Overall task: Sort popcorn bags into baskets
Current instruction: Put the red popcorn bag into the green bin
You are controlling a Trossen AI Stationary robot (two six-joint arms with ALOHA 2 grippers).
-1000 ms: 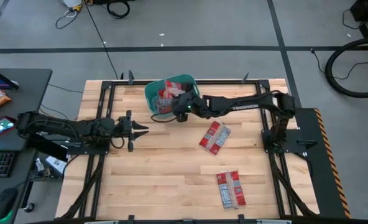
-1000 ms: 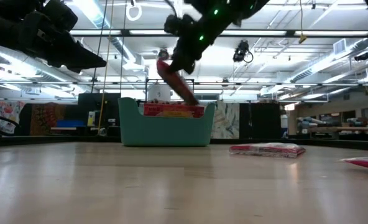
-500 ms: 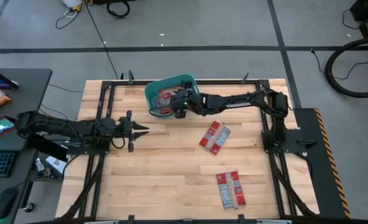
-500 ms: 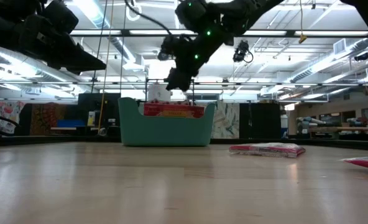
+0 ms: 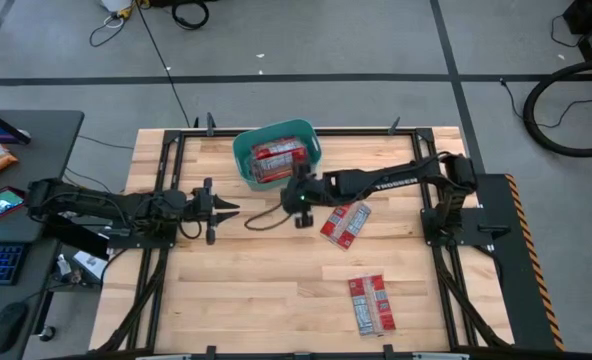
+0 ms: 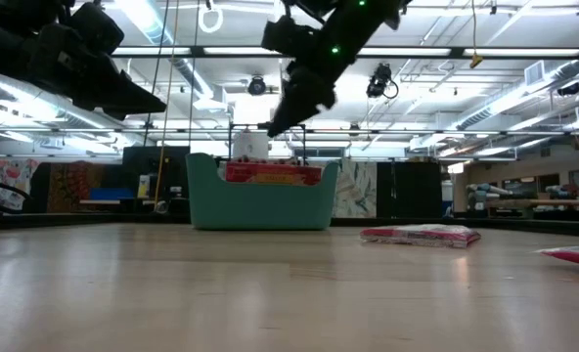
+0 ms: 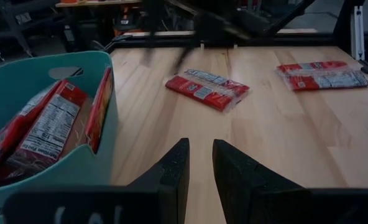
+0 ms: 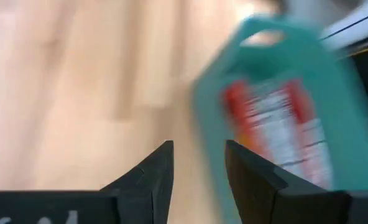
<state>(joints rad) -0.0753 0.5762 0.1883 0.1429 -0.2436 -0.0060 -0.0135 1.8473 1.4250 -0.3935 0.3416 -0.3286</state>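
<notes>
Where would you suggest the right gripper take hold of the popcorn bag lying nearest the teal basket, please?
Probably across its narrow width, coming straight down. The popcorn bag lies flat on the table, angled, clear of the other bag and the basket, so both long edges are free. The right gripper, empty with fingers apart, hangs just beside it; the left gripper waits farther off.

At upper centre of the high view, a teal plastic rectangular tub [image 5: 241,152] holds flat red packets with white label panels [image 5: 279,160]. Two more red-and-white packets lie at centre right [image 5: 344,221] and lower right [image 5: 370,303] on the pale striped wooden tabletop [image 5: 266,290]. Both arms are dark.
</notes>
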